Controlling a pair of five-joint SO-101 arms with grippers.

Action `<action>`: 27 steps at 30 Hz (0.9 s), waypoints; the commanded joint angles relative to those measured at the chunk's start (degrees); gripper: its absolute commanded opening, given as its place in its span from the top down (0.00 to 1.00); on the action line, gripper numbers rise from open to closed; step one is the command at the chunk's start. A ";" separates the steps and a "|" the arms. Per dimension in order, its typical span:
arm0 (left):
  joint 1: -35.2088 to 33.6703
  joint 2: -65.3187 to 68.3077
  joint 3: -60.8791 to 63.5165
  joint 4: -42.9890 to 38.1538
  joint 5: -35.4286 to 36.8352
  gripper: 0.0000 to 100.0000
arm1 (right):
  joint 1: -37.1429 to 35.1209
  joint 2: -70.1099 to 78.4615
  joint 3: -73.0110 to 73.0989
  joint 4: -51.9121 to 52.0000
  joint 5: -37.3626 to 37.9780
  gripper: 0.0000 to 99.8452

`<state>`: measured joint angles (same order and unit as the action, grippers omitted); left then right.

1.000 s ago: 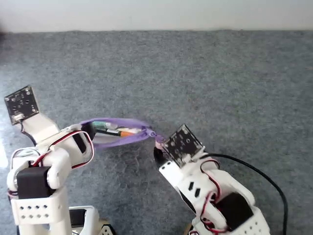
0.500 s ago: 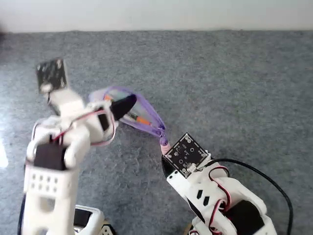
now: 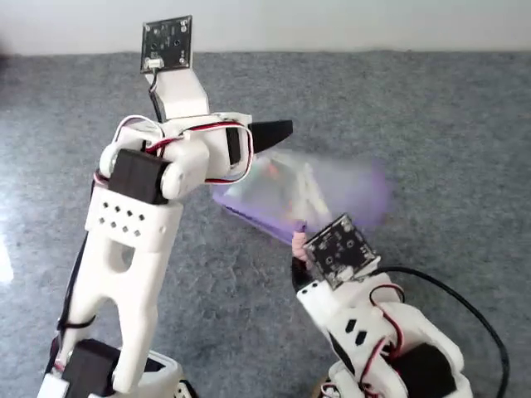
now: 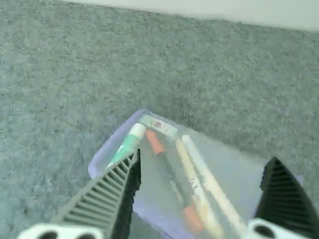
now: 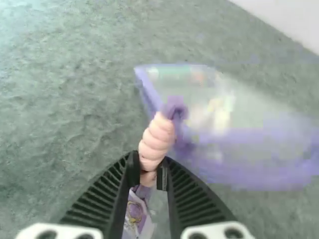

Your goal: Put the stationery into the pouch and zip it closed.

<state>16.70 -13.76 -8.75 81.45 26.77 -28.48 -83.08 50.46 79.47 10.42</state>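
Pouch of clear plastic with purple edging [image 3: 332, 195], out on the grey carpeted table top [image 3: 431, 108], between the two arms. Carried inside it a green-and-white marker [image 4: 127, 144], an orange pen [image 4: 155, 142] and a long cream pen [image 4: 207, 181], the two pens laid roughly side by side and the marker slanting another way. Could not tell how far the zip was drawn. Ended at one corner in a pink ribbed zipper pull [image 5: 155, 139].

Was pinched at that pull by the right gripper [image 5: 148, 167], its black ridged fingers [image 5: 119, 184] drawn in narrow against both sides of the pink piece, with the pouch stretching away beyond the tips.

Was overhung by the left gripper [image 4: 204, 167], spread wide, gripping nothing and touching nothing, with pouch and pens showing through the gap between its two black fingers [image 4: 124, 184]. Showed in the high view as one black finger [image 3: 272, 131] pointing out above the pouch's far edge, atop a tall raised arm.

Was partly covered in the high view by the left arm's white body [image 3: 182, 157] at one end and by the right arm's square black camera board [image 3: 340, 253] at the near corner.

Beyond these: a white wall strip [image 3: 332, 25] along the table's far edge, and a black cable [image 3: 452, 292] curving off the right arm's base.
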 commanded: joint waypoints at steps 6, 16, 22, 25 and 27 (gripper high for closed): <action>-2.81 -6.59 -3.91 10.99 -1.32 0.63 | 7.43 -0.66 -3.16 -6.64 -0.44 0.99; -2.73 -10.55 -3.91 16.62 -14.15 0.63 | 11.38 -0.48 -6.77 -15.16 9.58 0.99; -2.99 -8.09 -3.82 13.98 -14.68 0.63 | 10.86 -0.48 -6.59 -14.99 12.75 0.99; -2.99 -7.47 -3.82 10.99 -9.67 0.63 | 10.86 -0.48 -6.51 -13.32 12.75 0.99; -2.99 -7.38 -3.03 9.05 -7.03 0.63 | 10.86 -0.57 -6.51 -11.74 12.75 0.99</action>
<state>14.24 -20.97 -9.63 93.93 16.13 -17.67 -84.13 46.15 66.64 22.55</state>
